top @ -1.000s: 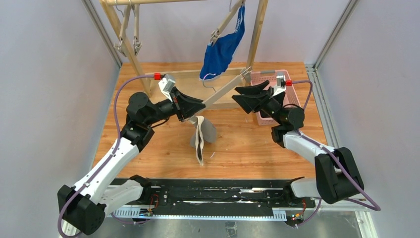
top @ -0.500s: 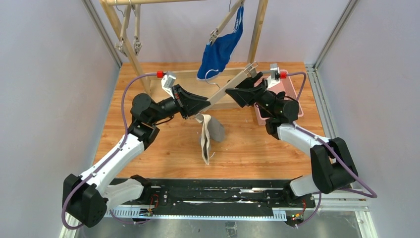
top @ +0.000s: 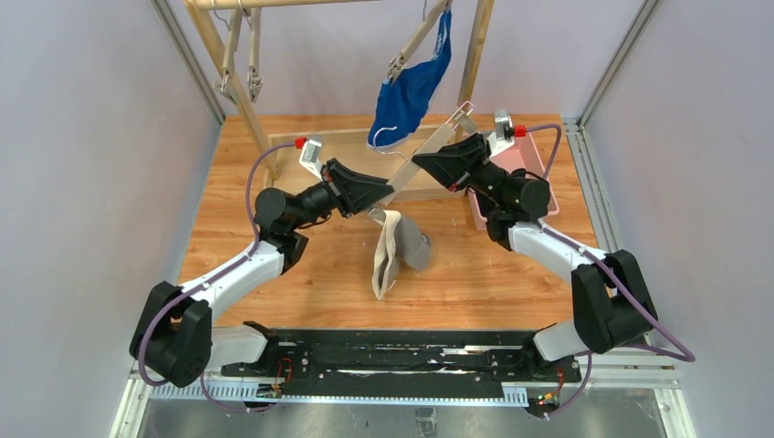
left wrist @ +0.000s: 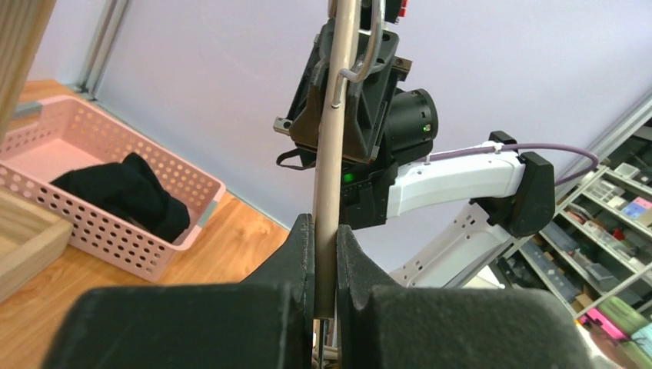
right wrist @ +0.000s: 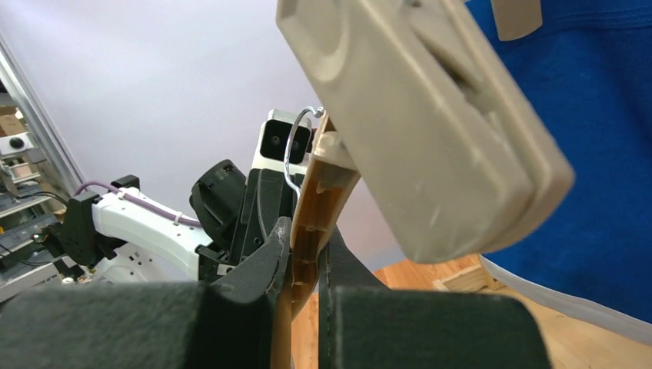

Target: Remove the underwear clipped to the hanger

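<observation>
A tan clip hanger (top: 429, 151) slants in the air between both arms. Grey underwear (top: 399, 252) dangles from the clip at its low left end. My left gripper (top: 381, 195) is shut on the hanger's bar (left wrist: 332, 154), with both pads pressed on it (left wrist: 325, 231). From the right, my right gripper (top: 422, 162) is shut on the hanger's upper part (right wrist: 304, 238), just below its free clip (right wrist: 415, 131). Blue underwear (top: 409, 91) hangs clipped to a second hanger on the wooden rack (top: 479, 55). Black underwear (left wrist: 123, 192) lies in the pink basket (left wrist: 31, 115).
The pink basket (top: 529, 155) stands at the table's back right, behind my right arm. An empty clip hanger (top: 239, 64) hangs at the rack's left. The rack's wooden base frame (top: 292, 137) lies across the back of the table.
My right gripper came in from the right and closed on the hanger. My right arm rose and the hanger tilted steeper, shifting the grey underwear slightly right.
</observation>
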